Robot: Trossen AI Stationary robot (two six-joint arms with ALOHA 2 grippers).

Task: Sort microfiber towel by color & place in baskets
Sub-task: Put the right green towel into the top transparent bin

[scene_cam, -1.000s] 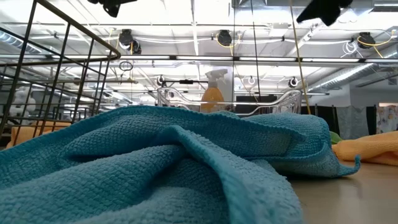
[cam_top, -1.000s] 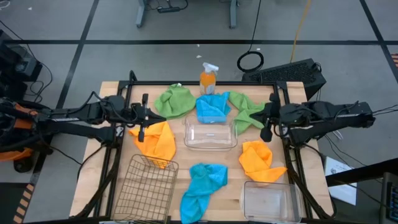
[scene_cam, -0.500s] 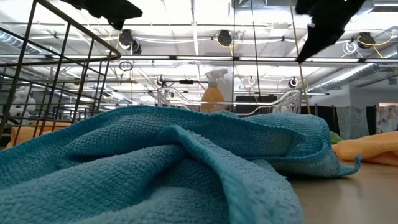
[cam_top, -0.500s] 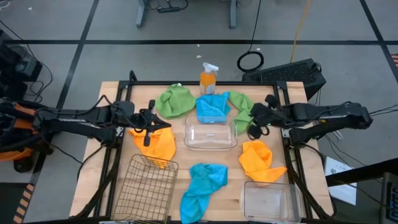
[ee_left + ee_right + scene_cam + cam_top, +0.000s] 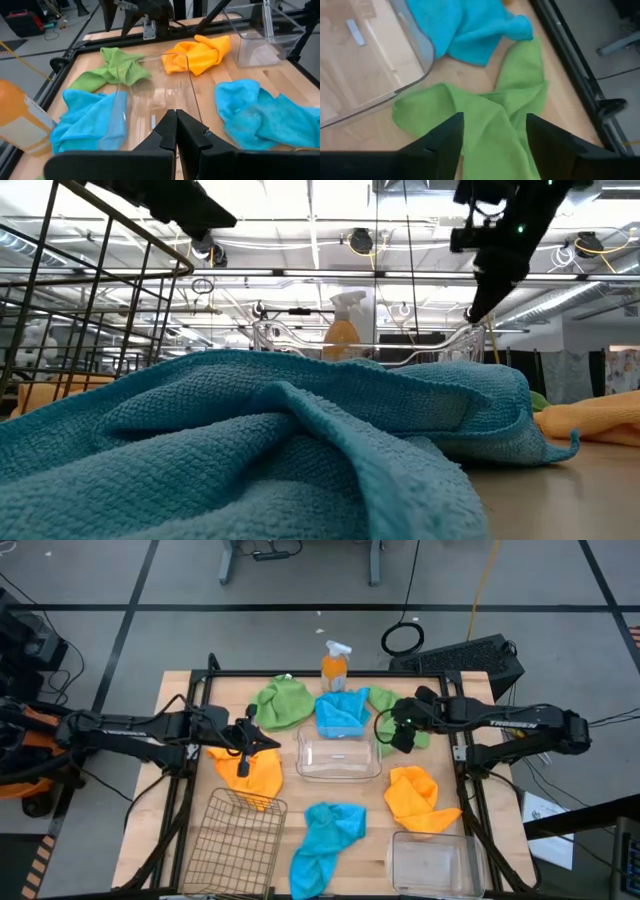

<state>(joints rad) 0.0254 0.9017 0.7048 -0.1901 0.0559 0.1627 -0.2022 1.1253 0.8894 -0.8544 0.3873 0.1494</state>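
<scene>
On the right arm [image 5: 520,725] you're seeing white lettering, too small to read. Your right gripper [image 5: 492,132] is hovering w/ jaws apart over a crumpled green towel [image 5: 495,112] at the table's [image 5: 180,690] back right, beside the middle clear bin [image 5: 338,757]. Your left gripper [image 5: 176,131] is pointing across that bin, jaws together, over an orange towel [image 5: 250,768]. Blue towels are lying behind the bin [image 5: 340,712] and at front [image 5: 325,835]; the wire basket [image 5: 235,840] is sitting front left.

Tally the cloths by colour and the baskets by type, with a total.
Green cloths: 2
Blue cloths: 2
Orange cloths: 2
Wire basket: 1
Clear baskets: 2
Total: 9
</scene>
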